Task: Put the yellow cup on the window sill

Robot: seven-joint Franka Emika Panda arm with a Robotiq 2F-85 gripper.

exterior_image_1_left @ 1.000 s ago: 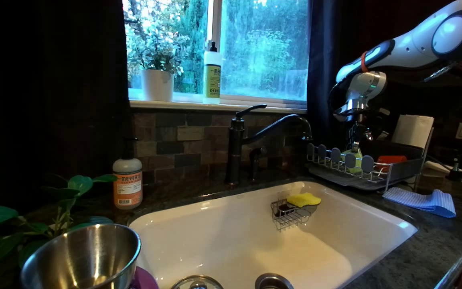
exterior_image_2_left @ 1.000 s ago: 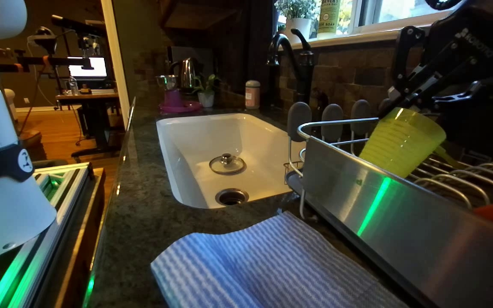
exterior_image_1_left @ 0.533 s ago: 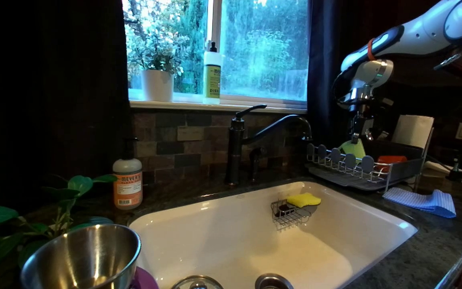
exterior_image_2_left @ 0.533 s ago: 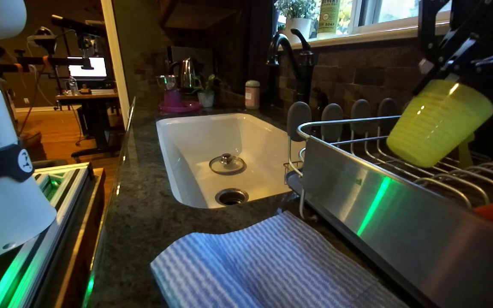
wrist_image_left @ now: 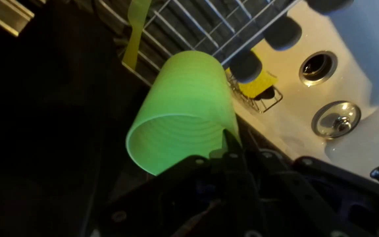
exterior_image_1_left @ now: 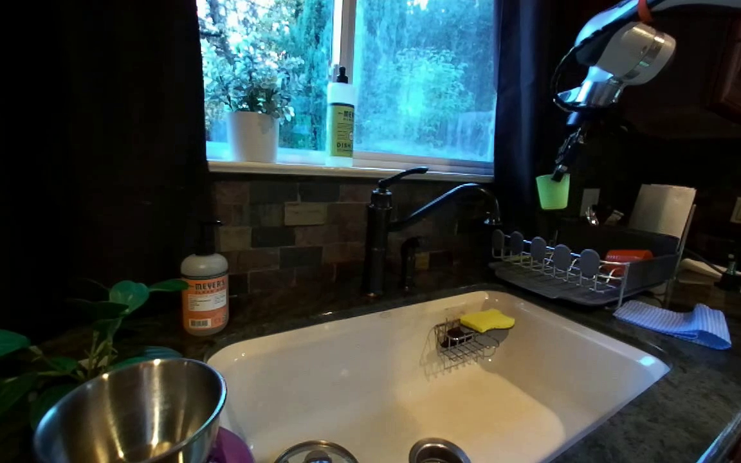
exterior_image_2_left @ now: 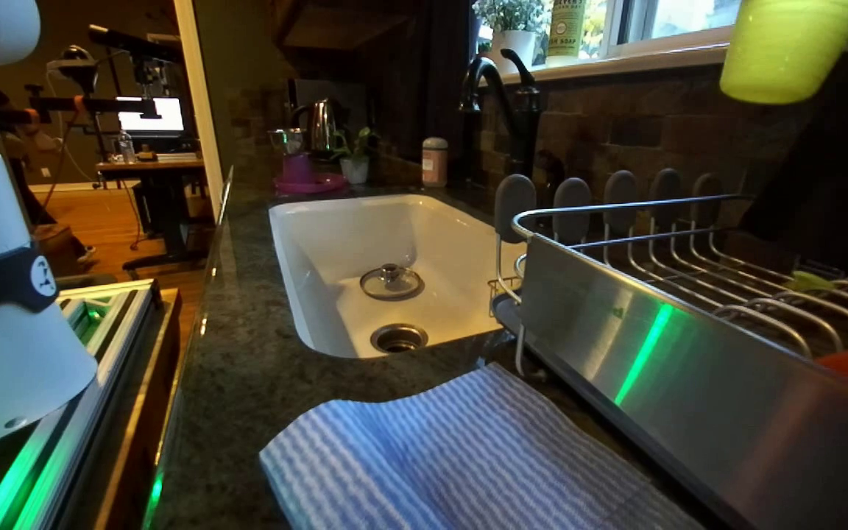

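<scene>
The yellow cup (exterior_image_1_left: 552, 191) hangs in the air above the dish rack, yellow-green and nearly upright with its mouth up. My gripper (exterior_image_1_left: 558, 175) is shut on its rim. In the wrist view the gripper (wrist_image_left: 237, 140) has one finger inside the cup (wrist_image_left: 189, 85) and the other outside its wall. The cup also shows at the top right of an exterior view (exterior_image_2_left: 785, 55), where the gripper is out of view. The window sill (exterior_image_1_left: 293, 169) is the pale ledge under the window, left of the cup; it also shows in the other exterior picture (exterior_image_2_left: 637, 62).
A white potted plant (exterior_image_1_left: 253, 136) and a soap bottle (exterior_image_1_left: 341, 132) stand on the sill. The dark faucet (exterior_image_1_left: 379, 238) rises before it. A dark curtain (exterior_image_1_left: 515, 96) hangs between cup and window. The dish rack (exterior_image_2_left: 615, 346) holds a yellow-green utensil (wrist_image_left: 135, 36).
The gripper has lifted the cup up out of the dish rack, and the cup has turned from tilted to nearly upright. The arm has risen.
</scene>
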